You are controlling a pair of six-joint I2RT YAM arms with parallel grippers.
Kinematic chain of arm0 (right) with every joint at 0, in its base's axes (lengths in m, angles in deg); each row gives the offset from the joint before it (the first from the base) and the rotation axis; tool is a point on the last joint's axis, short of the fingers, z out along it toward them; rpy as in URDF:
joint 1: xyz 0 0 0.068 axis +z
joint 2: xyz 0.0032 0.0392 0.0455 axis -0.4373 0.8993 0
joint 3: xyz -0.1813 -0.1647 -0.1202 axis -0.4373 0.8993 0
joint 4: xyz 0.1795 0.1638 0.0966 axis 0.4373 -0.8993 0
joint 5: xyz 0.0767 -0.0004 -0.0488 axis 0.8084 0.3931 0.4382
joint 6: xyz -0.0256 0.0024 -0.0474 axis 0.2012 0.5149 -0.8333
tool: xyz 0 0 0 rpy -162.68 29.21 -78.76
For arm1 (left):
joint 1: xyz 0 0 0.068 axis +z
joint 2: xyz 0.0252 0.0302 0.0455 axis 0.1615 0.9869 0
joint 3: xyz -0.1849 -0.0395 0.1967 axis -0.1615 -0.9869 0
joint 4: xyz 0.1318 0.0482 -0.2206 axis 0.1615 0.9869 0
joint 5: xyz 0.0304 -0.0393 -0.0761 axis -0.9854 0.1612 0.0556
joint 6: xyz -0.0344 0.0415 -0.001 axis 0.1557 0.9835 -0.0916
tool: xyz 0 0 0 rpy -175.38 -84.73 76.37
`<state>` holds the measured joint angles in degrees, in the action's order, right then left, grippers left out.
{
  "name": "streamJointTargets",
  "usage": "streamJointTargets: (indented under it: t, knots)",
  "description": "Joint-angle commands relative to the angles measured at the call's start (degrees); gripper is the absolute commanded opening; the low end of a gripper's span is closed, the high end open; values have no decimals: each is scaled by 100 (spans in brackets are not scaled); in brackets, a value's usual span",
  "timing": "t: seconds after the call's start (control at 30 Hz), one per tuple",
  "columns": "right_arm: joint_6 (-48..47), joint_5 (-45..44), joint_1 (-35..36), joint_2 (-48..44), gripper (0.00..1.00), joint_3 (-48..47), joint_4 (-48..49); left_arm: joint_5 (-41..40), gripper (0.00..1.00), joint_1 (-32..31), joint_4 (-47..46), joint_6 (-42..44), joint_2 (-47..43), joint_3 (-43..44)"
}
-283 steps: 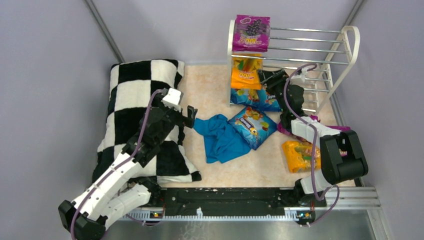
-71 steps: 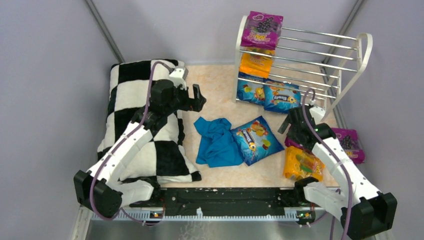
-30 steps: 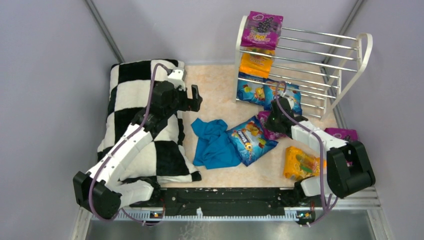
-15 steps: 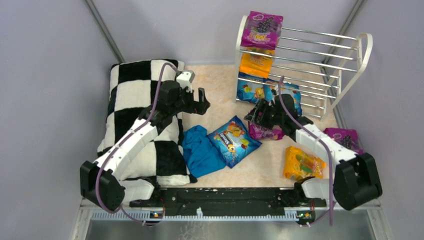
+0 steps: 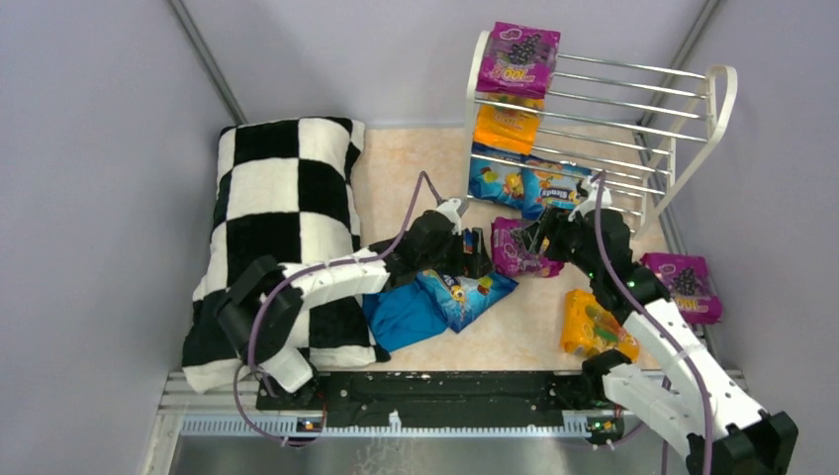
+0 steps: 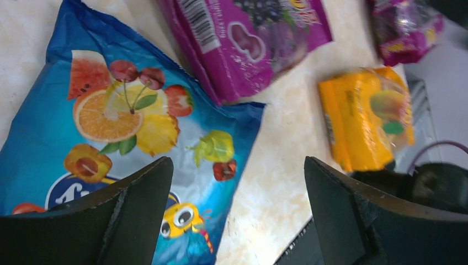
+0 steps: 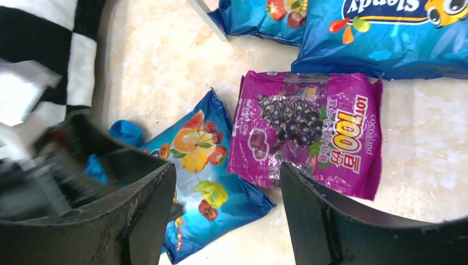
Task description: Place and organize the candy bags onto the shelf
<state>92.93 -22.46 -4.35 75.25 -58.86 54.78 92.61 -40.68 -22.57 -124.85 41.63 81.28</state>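
Two robot arms reach over a pale marbled tabletop [image 5: 416,168] strewn with candy bags. The left tool [image 6: 237,215] has its two black fingers spread wide apart and grips nothing. A blue fruit-print candy bag [image 6: 110,138] lies flat just below it, mostly under the finger on the left of the wrist view, with one corner reaching into the gap.

The right tool [image 7: 226,218] is also spread wide and empty. It hangs above a purple grape candy bag [image 7: 306,132], which lies flat and label up on the tabletop between the two tools (one edge touches the blue fruit-print candy bag).

A white wire shelf [image 5: 693,109] stands at the far right corner. On its left end are a second purple bag [image 5: 517,59] on the top tier, an orange shelf bag [image 5: 507,127] on the middle tier, and a pair of blue shelf bags [image 5: 492,183] side by side on the lowest.

Near the right arm, a loose orange bag [image 5: 592,322] and a third purple bag [image 5: 683,285] lie on the tabletop, apart from both tools. A crumpled teal cloth [image 5: 401,315] sits against the blue fruit-print candy bag, under the left arm. A black-and-white checkered pillow [image 5: 277,198] runs along the left side.
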Motion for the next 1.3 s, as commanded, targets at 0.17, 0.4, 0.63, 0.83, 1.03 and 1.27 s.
streamJointTargets:
  t: [0.17,0.4,0.63,0.83,1.03,1.27]
  knots:
    - [-179,-269,-14,-2215,69,177,-898,-569,89,-91,-1101,-562,1626,1018]
    - [-121,232,-14,-2746,69,2,-1177,-659,74,-66,-827,-466,2468,1823]
    - [-95,606,-5,-2665,68,-159,-1480,-476,34,-52,-710,-366,2624,2056]
    - [-94,679,-5,-2527,68,-141,-1474,-359,3,-4,-169,182,2255,2360]
    - [-155,973,-7,-2126,69,-103,-1408,-366,0,13,935,1171,1499,2595]
    - [-84,2210,-6,-1181,87,83,-784,-181,0,23,1618,2221,247,2400]
